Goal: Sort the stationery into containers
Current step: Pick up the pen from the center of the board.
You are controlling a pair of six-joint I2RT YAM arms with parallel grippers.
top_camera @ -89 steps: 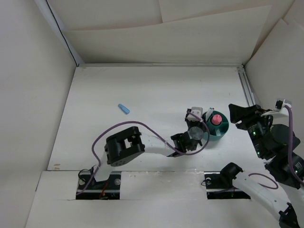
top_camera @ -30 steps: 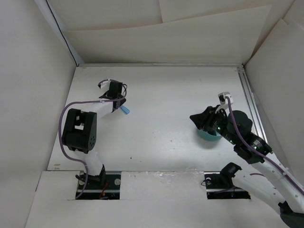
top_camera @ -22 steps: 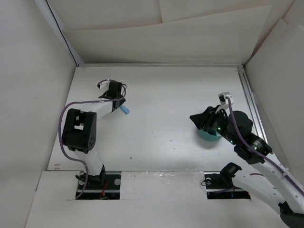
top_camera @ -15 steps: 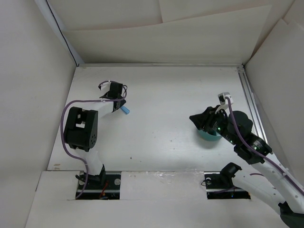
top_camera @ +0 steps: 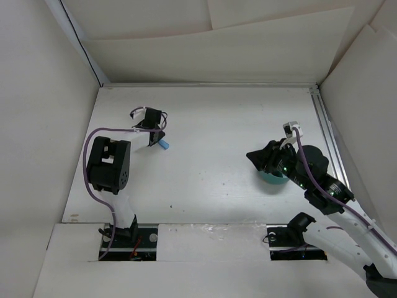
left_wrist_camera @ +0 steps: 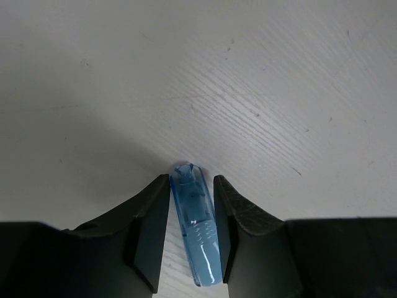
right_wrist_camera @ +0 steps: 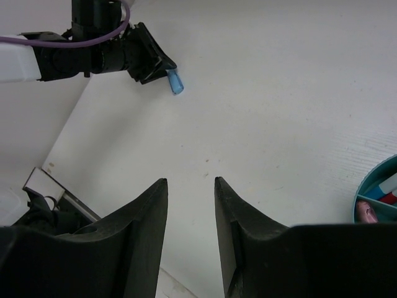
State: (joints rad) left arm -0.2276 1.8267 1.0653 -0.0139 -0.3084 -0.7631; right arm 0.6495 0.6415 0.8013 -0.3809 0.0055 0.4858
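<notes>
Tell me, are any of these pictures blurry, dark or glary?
Top view: flat, even light, faint shadows, no glare. Left wrist view: the blue piece and the table are sharp; a soft shadow lies by the left fingers. Right wrist view: the right fingers look dark and featureless; the cup is cut off at the edge.

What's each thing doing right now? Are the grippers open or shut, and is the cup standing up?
left gripper: open around the light blue piece.
light blue piece: lying on the table between the left gripper's two open fingers.
right gripper: open, holding nothing.
teal cup: standing upright, with pens and a pink piece in its compartments.
</notes>
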